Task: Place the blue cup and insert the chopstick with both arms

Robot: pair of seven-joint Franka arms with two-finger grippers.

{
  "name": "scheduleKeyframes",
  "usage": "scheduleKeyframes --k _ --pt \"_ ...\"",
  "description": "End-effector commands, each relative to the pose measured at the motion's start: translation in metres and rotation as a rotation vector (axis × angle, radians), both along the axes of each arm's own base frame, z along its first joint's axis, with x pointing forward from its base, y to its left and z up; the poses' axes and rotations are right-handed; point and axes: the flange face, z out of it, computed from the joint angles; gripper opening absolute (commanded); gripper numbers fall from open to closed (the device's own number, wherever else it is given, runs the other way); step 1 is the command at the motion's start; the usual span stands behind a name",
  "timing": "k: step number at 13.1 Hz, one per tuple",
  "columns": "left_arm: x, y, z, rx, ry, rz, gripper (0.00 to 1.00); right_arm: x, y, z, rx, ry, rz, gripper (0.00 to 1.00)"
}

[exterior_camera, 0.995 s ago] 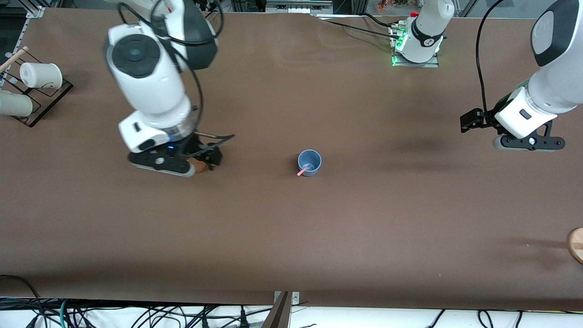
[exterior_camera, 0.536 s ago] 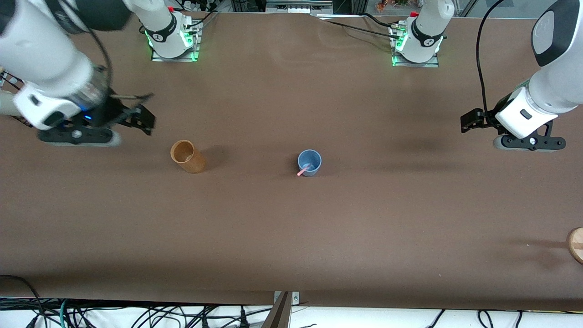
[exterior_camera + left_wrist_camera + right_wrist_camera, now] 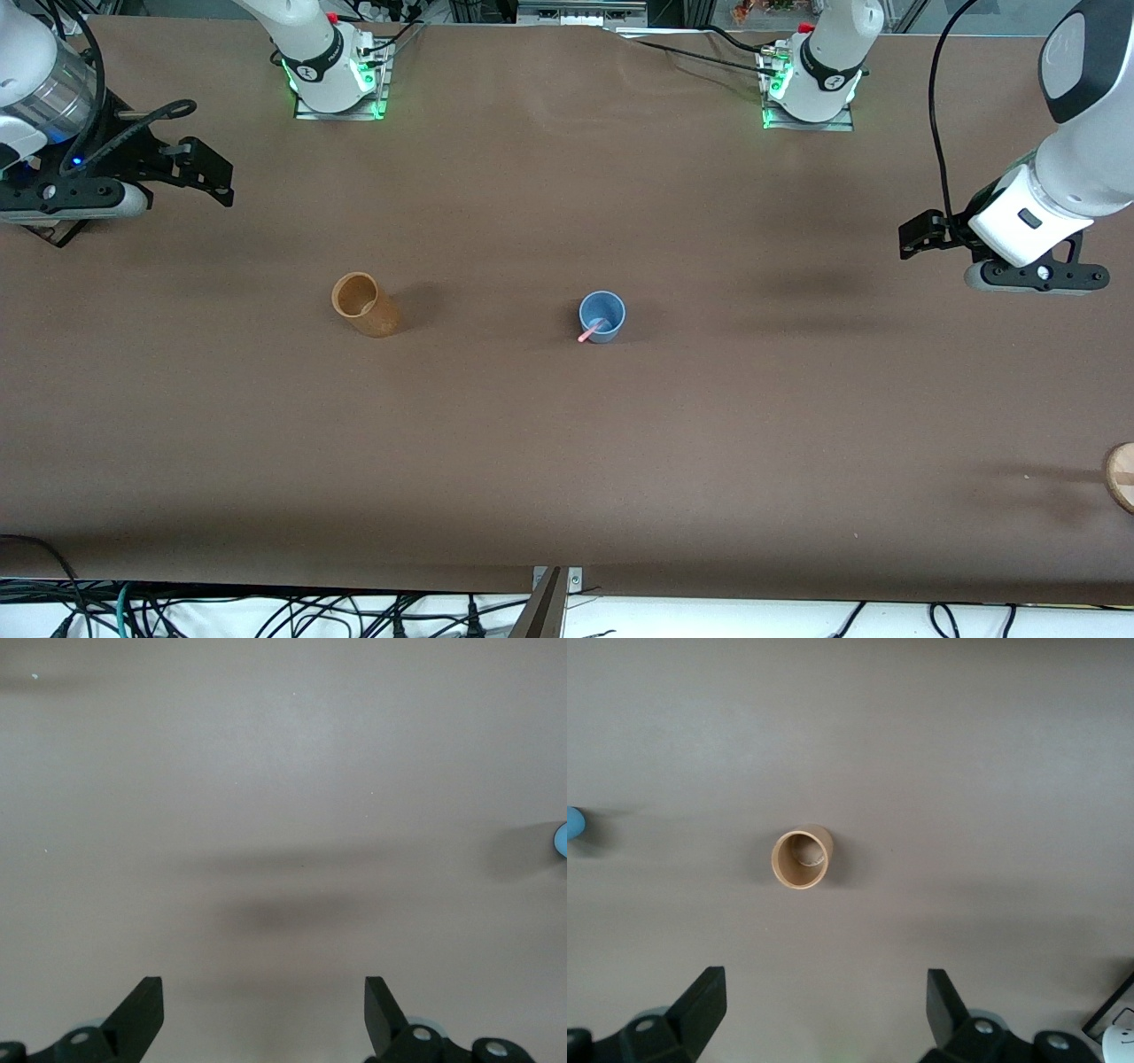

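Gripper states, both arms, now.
Left gripper: jaws open, holding nothing, over bare table.
Right gripper: jaws open, holding nothing, up near the brown cylinder.

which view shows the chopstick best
The front view: the pink chopstick leans in the blue cup, its tip over the rim. The left wrist view catches only a sliver of the cup at its edge, the right wrist view only a blue edge; neither shows the stick.

Even, bright overhead light; soft shadows smear across the matte surface (image 3: 567,443); every view is sharp, without glare.
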Motion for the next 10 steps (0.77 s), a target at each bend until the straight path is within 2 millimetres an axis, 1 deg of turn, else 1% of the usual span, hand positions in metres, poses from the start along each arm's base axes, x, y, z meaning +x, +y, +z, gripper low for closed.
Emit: scheduleKeyframes --k 1,3,5,6,8,9,10 --pt "0.02 -0.002 0.018 -0.011 0.032 -0.008 1.0 0.002 -0.003 0.008 0.025 -0.013 0.017 1.0" --pt "0.031 -0.002 0.021 -0.012 0.06 -0.007 1.0 -0.001 -0.002 0.005 0.023 0.013 0.055 1.0" --pt "0.03 0.0 0.016 -0.019 0.072 0.008 1.0 -0.003 -0.006 0.004 0.025 0.031 0.126 1.0" --pt "0.029 0.003 0.015 -0.02 0.075 0.013 1.0 -0.003 -0.014 0.006 0.025 0.028 0.117 1.0" --pt "0.029 0.008 0.015 -0.024 0.077 0.022 1.0 -0.003 -0.018 0.007 0.025 0.027 0.11 1.0" --pt "0.028 0.008 0.014 -0.023 0.08 0.022 1.0 -0.003 -0.023 0.006 0.024 0.033 0.101 1.0" --pt "0.027 0.008 0.011 -0.023 0.086 0.022 1.0 -0.003 -0.024 0.005 0.024 0.041 0.099 1.0"
